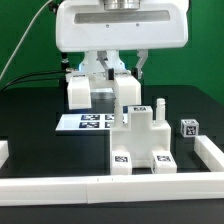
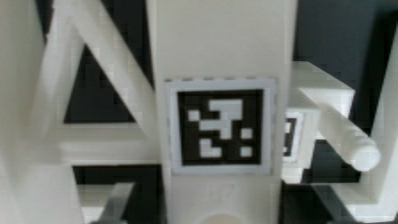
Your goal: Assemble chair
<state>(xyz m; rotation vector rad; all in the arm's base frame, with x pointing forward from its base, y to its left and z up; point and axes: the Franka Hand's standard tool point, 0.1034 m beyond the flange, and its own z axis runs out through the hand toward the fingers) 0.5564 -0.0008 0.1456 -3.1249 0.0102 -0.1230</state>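
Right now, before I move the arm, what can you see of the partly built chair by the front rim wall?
The chair is partly built: matte white plastic blocks forming a stepped body, with an upright square post and a thin peg beside it. Black-and-white square tags show on the post and on both low front blocks. It stands upright on the black table, close against the low white rim wall. The gripper hangs above and behind it; whether they touch is unclear.
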